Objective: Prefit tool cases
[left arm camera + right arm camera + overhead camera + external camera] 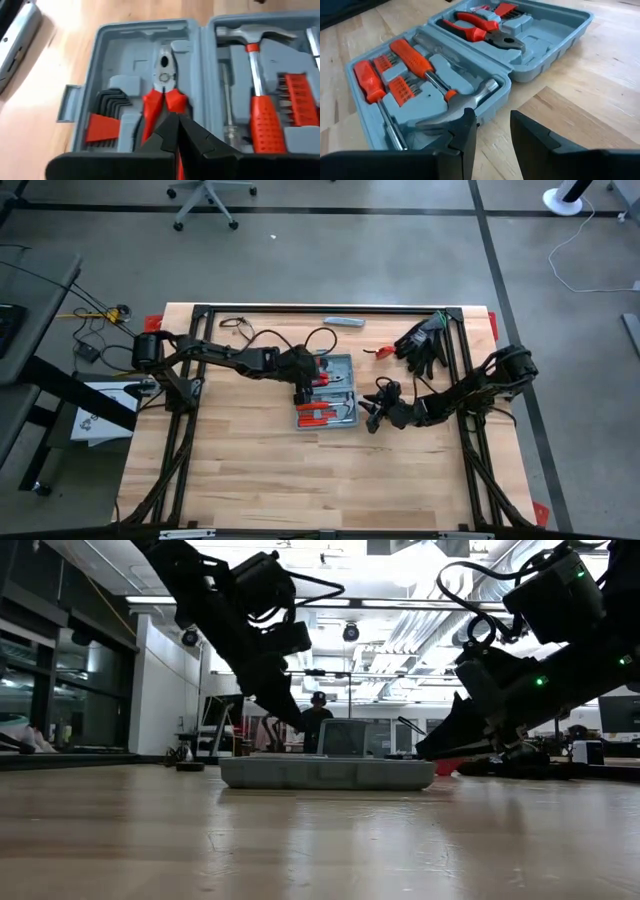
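Nearest you, the pale wooden surface (260, 470) lies bare, its planks running out to a dark frame along the sides. At mid-depth the tool case (326, 391) lies opened flat near the middle of the surface, both blue-grey halves facing up; you can see a hammer (451, 95), red-handled pliers (161, 95) and a set of hex keys (106, 117) seated in its moulded slots. Your left hand (304, 394) hangs over the case's left edge, fingers pinched together just above the pliers' handles; whether they touch the handles you cannot tell. Your right hand (372, 415) sits just right of the case, low over the wood, fingers parted with nothing between them.

Farther back, black gloves (424, 342) lie at the far right and a slim grey bar (344, 322) rests by the far edge. Beyond the surface, you have grey floor with an office chair base (205, 200), and in the low view a person (318, 718) stands in the room under bright ceiling lights.
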{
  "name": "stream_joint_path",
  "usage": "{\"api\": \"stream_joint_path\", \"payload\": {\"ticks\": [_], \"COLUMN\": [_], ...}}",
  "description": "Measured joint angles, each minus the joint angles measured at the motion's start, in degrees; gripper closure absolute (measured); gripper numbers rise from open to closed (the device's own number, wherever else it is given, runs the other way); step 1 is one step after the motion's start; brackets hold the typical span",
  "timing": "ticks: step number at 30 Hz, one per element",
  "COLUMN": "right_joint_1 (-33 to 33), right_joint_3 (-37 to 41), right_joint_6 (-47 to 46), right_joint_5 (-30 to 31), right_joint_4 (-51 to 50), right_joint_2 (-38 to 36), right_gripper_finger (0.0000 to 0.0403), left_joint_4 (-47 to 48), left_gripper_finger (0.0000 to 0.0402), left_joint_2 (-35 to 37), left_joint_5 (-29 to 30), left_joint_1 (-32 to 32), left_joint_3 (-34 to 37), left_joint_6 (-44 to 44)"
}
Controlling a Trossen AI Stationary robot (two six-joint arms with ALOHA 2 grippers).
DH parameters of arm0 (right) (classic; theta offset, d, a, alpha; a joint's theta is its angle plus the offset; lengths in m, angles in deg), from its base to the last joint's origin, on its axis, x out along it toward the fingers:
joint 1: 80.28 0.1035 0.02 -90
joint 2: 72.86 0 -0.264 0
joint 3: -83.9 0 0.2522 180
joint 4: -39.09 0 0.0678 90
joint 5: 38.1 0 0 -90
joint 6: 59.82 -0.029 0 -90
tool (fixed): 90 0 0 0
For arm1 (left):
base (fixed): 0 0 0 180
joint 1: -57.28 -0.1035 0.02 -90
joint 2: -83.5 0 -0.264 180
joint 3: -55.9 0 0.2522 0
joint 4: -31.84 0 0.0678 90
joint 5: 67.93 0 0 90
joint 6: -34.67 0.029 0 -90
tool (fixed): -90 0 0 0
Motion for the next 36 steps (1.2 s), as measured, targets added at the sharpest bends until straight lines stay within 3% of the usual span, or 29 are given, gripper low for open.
{"api": "stream_joint_path", "payload": {"ticks": [7,10,15,22,36], "right_joint_1": [0.0,0.0,0.0,0.0,0.0], "right_joint_3": [0.0,0.0,0.0,0.0,0.0], "right_joint_6": [0.0,0.0,0.0,0.0,0.0], "right_joint_5": [0.0,0.0,0.0,0.0,-0.1], "right_joint_4": [0.2,0.2,0.2,0.1,0.0], "right_joint_2": [0.0,0.0,0.0,0.0,0.0], "right_gripper_finger": [0.0291,0.0291,0.0291,0.0291,0.0291], "left_joint_4": [3.1,4.4,7.6,11.4,8.8], "left_gripper_finger": [0.0387,0.036,0.0305,0.0248,0.0246], "left_joint_2": [0.0,-0.1,-0.1,-0.1,-5.0], "left_joint_5": [-0.7,-0.1,5.7,4.5,6.4], "left_joint_1": [0.0,0.7,1.1,0.7,0.7], "left_joint_3": [0.0,-0.1,-0.1,-0.1,-0.4], "left_joint_6": [0.0,0.2,0.6,1.1,2.4]}}
